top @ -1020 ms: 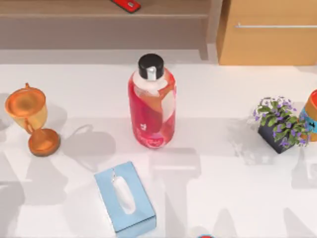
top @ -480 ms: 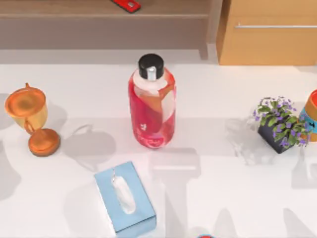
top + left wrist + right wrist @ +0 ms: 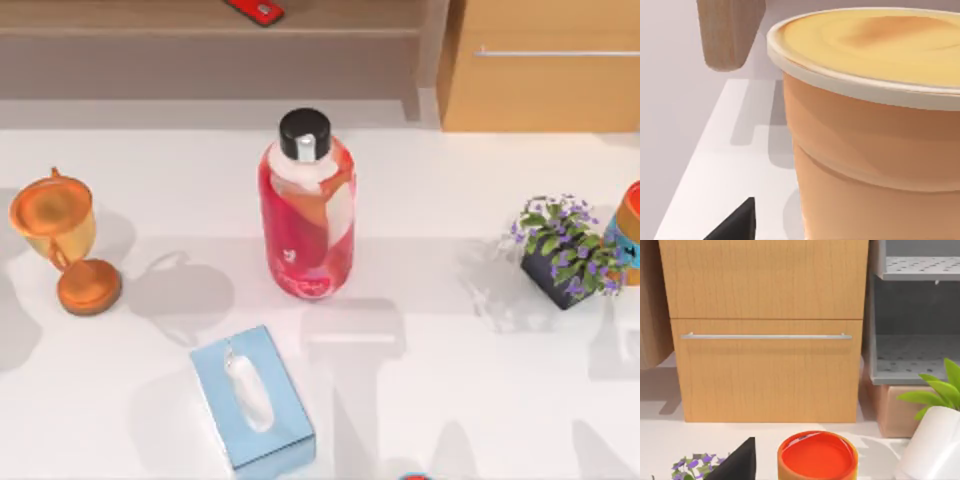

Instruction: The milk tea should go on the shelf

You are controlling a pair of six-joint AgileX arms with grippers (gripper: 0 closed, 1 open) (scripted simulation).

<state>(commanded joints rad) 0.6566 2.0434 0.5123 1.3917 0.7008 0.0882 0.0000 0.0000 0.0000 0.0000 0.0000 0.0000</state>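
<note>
Nothing moved, milk tea (image 3: 306, 218) upright, off shelf (image 3: 210, 45)

left gripper (image 3: 735, 225), right gripper (image 3: 737, 462), low

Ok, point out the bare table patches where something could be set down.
Widest bare stretch: between the pink bottle and the potted flowers, running toward the near edge. Another strip lies behind the bottle, before the shelf. Tighter on the left, among the trophy, the tissue box and the bottle.

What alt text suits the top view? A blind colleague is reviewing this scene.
A red-and-pink bottle with a black cap stands mid-table, below the wooden shelf. A trophy is left, a blue tissue box in front, a purple-flowered plant right.
</note>
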